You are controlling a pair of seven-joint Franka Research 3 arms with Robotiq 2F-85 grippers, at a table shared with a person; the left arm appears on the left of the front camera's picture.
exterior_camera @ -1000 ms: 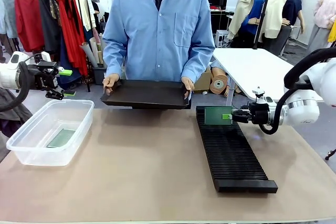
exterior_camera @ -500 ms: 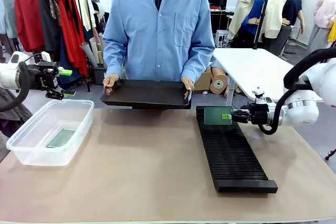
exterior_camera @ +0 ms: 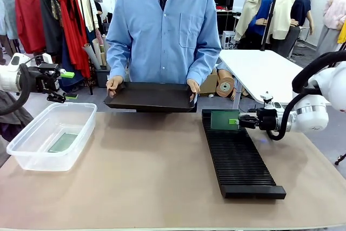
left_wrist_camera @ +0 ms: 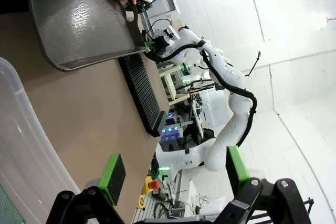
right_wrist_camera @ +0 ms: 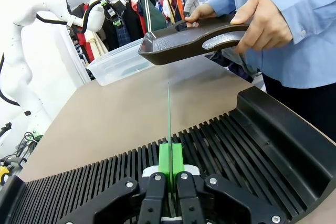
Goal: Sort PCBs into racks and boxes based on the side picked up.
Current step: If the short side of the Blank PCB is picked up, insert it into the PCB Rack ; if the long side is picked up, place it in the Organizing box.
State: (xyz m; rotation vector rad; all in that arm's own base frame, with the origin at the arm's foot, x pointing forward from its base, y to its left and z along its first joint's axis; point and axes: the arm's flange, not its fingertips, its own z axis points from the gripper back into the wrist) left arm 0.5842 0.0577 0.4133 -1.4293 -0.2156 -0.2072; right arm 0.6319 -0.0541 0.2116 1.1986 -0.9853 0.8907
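On the big tan surface [exterior_camera: 135,177], smooth and flat, the sorting job is going on. At the far side a person in a blue shirt is holding a flat black tray [exterior_camera: 151,97] with both hands; it is looking smooth and a bit shiny, with a raised rim, and it is hanging just above the surface.

The long black rack [exterior_camera: 238,155] is lying on the right side, narrow and hard, with many thin slots running across its top like a comb. The clear plastic box [exterior_camera: 51,136] is sitting on the left; it is see-through, with round corners and a soft rim, and one pale PCB [exterior_camera: 63,142] is lying flat on its bottom.

The right gripper [exterior_camera: 241,120] is squeezing tight on the edge of a thin dark green PCB [exterior_camera: 223,119]. That board is standing on its edge at the far end of the rack, and it is looking like it is going down into a slot. I think this is the racking step. Next, the board is needing to sit straight and deep in its slot before the gripper lets go.

The left gripper [left_wrist_camera: 170,174] is hanging above the far end of the box, spread wide and holding nothing
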